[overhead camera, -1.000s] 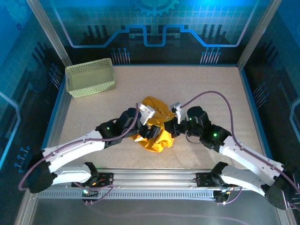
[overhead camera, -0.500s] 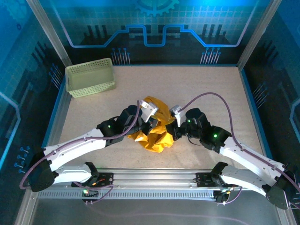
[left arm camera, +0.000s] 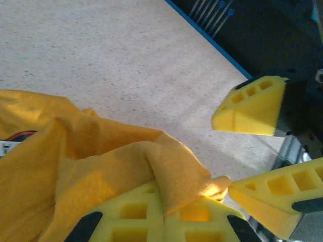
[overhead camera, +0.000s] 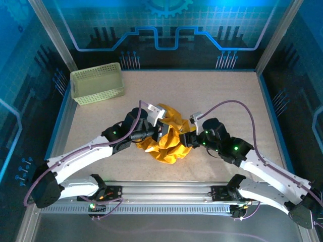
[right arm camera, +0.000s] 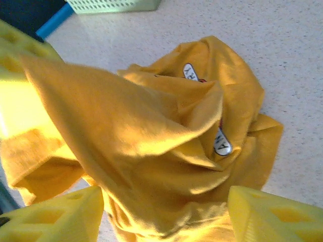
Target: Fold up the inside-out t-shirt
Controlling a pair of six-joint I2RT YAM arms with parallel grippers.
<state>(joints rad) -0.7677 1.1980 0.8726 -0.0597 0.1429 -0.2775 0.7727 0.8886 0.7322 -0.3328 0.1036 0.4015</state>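
Note:
The inside-out t-shirt (overhead camera: 166, 146) is a crumpled mustard-yellow heap in the middle of the table, between the two arms. My left gripper (overhead camera: 160, 130) sits on its upper left part. In the left wrist view that gripper (left arm camera: 167, 201) is shut on a fold of the t-shirt (left arm camera: 101, 166) that rises out between the yellow fingers. My right gripper (overhead camera: 185, 139) is at the heap's right side. It stands open (right arm camera: 164, 217), one finger on each side of the bunched t-shirt (right arm camera: 166, 151), with cloth lying between them. Two small white labels (right arm camera: 222, 143) show in the folds.
A pale green lattice basket (overhead camera: 97, 83) stands at the table's back left corner, its edge showing in the right wrist view (right arm camera: 111, 5). Bare speckled tabletop (overhead camera: 227, 96) lies behind and to the right of the heap. Blue rails border the table.
My left gripper has shut on a fold of the t-shirt and drawn it up and left. My right gripper has gone from shut to open, letting go of the cloth.

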